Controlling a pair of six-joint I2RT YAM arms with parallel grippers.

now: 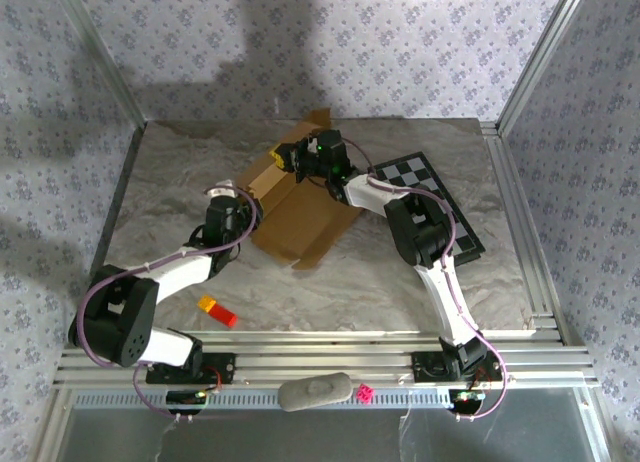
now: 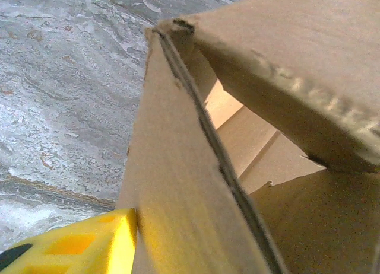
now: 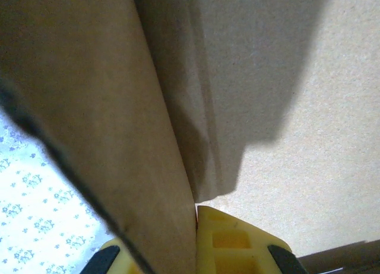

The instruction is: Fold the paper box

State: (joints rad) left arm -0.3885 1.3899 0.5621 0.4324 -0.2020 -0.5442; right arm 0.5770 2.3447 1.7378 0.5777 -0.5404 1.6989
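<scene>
Pairs black rounded joint housings with white link tubes on left arm (image 1: 185,272) and right arm (image 1: 447,294). Trails purple cables along both, looping near bases at 6 o'clock. Ends in yellow moulded end effector fingers (image 3: 234,241), pocketed, with black insets.

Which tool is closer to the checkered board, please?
Right. The right tool grips a paper box flap near the checkered board; the left tool is at the box's left corner.
</scene>
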